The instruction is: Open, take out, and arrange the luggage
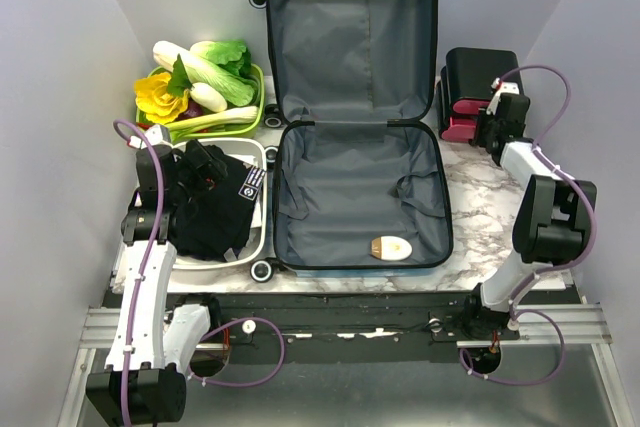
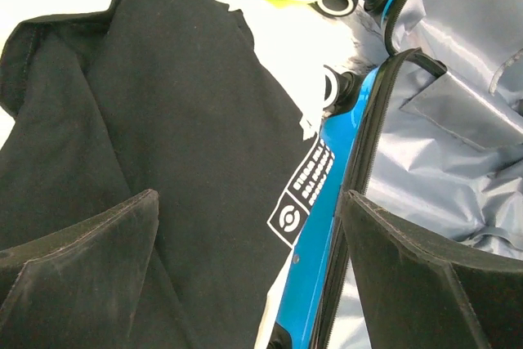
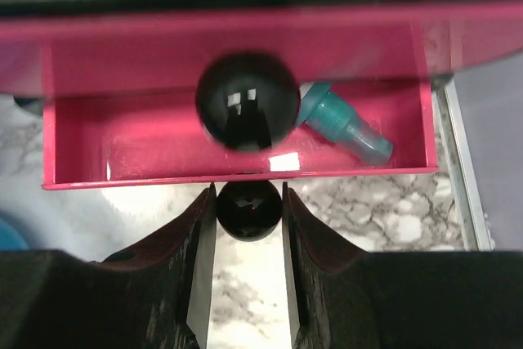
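Marble tabletop point(image 1: 480, 217), white walls. Luggage point(image 1: 355, 117) lies open flat, centre of top view, grey lining up. Left gripper point(image 2: 249, 202) spread wide, holding nothing, above black garment point(image 2: 163, 120) at left. Right gripper point(image 3: 248, 198) clamped on black knob point(image 3: 249, 212) of pink drawer point(image 3: 163, 145), right edge.

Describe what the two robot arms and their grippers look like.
The left arm and the right arm both have white tube-like links joined by chunky black joint housings. A thin purple cable loops loosely along each. The left gripper has two broad, wedge-shaped, matte black fingers. The right gripper has the same dark two-finger build. No markings are readable.
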Controlling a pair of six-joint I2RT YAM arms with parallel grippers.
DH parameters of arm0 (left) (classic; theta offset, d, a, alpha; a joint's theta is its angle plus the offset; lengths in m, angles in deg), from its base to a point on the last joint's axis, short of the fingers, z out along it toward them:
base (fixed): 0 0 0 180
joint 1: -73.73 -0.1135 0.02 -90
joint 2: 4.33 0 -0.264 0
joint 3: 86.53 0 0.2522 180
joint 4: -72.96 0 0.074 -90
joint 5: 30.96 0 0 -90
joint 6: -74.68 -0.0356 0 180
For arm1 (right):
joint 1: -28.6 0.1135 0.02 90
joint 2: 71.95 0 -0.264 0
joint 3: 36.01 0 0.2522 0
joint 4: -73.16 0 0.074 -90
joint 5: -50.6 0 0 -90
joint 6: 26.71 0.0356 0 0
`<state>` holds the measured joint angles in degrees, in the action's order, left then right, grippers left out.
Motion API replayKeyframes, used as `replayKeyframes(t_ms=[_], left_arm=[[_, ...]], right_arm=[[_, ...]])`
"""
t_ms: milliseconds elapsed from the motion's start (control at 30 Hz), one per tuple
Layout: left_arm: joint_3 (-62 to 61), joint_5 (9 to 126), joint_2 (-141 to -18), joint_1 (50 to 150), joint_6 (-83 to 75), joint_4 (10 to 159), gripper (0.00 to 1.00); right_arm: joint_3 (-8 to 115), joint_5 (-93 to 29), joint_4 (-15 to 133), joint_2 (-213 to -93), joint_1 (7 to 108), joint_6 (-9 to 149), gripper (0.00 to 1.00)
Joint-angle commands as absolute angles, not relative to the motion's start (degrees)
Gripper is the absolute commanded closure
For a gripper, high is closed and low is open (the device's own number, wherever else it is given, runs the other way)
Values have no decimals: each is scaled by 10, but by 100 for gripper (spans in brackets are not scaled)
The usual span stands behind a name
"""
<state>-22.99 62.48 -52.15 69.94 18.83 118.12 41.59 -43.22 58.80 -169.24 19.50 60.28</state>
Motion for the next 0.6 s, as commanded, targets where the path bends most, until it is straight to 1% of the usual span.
replayKeyframes(t_ms=[0,167,267,300,367,400,433,567], left_arm=[[-221,596,-527,695,191,1190,1],[-214,595,-534,695,194,1193,1],[-211,580,-535,695,197,1195,1],[-209,576,-535,695,197,1196,1],[-207,573,-534,695,197,1199,1],[-205,568,-532,695,197,1205,1],[-201,560,-531,695,195,1207,1],[-194,547,-521,695,193,1220,1]], right_arm=[[488,-468,638,-1743,190,611,64],[532,-466,645,-1773,191,583,60],[534,-463,668,-1781,191,556,52],[537,-464,670,-1783,191,552,44],[539,-488,671,-1789,191,545,39],[537,-499,673,-1790,191,544,34],[534,-507,673,-1790,191,543,32],[504,-500,688,-1778,191,531,31]])
